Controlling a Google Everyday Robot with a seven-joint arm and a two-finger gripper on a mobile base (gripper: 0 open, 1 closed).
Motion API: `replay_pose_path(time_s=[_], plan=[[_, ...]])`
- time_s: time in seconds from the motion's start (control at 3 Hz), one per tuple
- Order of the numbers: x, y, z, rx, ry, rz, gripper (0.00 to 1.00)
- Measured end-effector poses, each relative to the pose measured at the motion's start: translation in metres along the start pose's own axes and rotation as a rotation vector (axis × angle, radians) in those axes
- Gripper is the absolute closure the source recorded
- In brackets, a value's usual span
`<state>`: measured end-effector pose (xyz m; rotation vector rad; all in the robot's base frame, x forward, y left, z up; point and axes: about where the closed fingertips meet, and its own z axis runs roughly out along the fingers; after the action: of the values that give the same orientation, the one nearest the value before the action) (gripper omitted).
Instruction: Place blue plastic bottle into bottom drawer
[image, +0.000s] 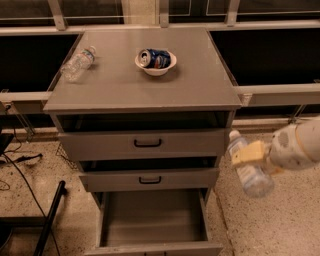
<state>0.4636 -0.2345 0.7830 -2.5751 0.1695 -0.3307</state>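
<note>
Hanging right of the bench (125, 85), your claw (248, 154) is clamped on the blue plastic bottle (254, 176) (white cap pointing up-left); the bottom drawer (150, 220) stands open, below and left of it.

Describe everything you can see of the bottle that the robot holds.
The blue plastic bottle is clear plastic with a white cap and pale label. It hangs right of the cabinet, tilted, cap toward the upper left. The gripper is clamped across its upper half; nothing else touches it. It is beside, not over, the open bottom drawer.
</note>
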Motion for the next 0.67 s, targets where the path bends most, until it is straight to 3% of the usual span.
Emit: replay_pose_path(time_s=[0.67], plan=[[-0.041,0.038,0.096,0.159,0.046,-0.038,1.0]])
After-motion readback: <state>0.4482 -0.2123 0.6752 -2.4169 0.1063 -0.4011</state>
